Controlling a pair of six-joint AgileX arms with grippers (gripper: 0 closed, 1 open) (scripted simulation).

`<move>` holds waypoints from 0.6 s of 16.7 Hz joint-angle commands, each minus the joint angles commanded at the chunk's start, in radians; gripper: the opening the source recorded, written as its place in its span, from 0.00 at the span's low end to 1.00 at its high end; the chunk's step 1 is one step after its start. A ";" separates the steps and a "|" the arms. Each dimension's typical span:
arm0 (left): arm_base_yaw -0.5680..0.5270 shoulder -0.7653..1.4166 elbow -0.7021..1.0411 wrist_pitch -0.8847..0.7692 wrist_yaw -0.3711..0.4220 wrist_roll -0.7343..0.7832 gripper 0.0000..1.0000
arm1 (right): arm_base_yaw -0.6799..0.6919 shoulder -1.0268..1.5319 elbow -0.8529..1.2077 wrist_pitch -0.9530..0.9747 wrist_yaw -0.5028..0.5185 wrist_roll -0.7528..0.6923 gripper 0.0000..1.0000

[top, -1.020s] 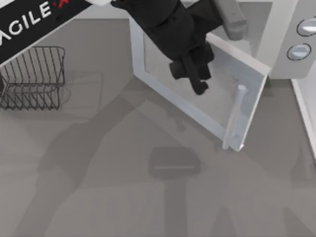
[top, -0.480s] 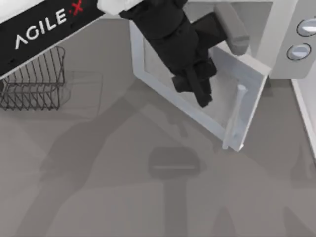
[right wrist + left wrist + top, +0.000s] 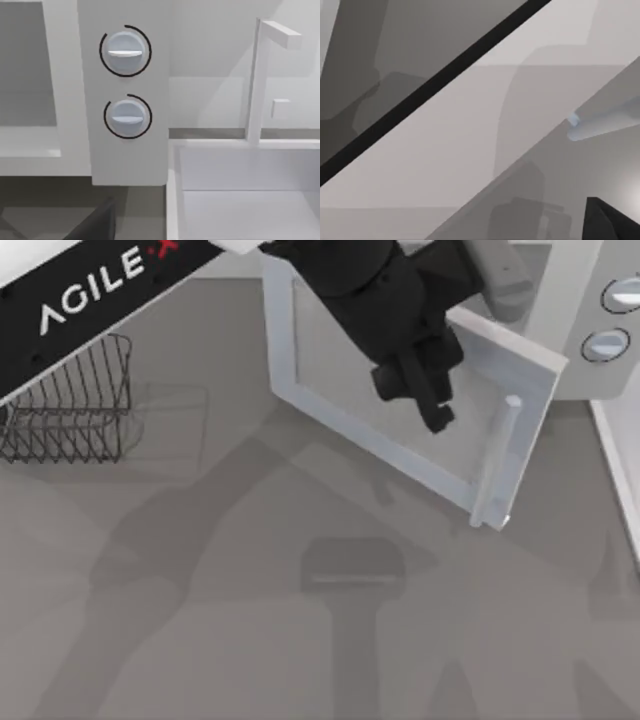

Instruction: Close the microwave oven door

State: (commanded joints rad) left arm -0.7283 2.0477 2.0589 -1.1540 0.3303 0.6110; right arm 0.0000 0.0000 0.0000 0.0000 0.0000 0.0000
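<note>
The microwave oven door is at the far right of the table, partly open and angled out from the microwave oven; you must finish closing it. The left gripper reaches against the door's outer face; you cannot tell its jaw state. The right gripper is parked facing the knobs.

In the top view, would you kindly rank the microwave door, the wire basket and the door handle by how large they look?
1. Door, largest.
2. Basket.
3. Handle, smallest.
The door sits nearer the camera than the basket, so its lead may be overstated.
</note>
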 joint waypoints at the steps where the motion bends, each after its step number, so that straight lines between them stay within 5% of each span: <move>1: 0.000 0.000 0.000 0.000 0.000 0.000 0.00 | 0.000 0.000 0.000 0.000 0.000 0.000 1.00; 10: -0.024 0.054 -0.004 -0.068 0.013 -0.025 0.00 | 0.000 0.000 0.000 0.000 0.000 0.000 1.00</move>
State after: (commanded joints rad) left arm -0.7528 2.1017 2.0545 -1.2218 0.3436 0.5855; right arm 0.0000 0.0000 0.0000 0.0000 0.0000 0.0000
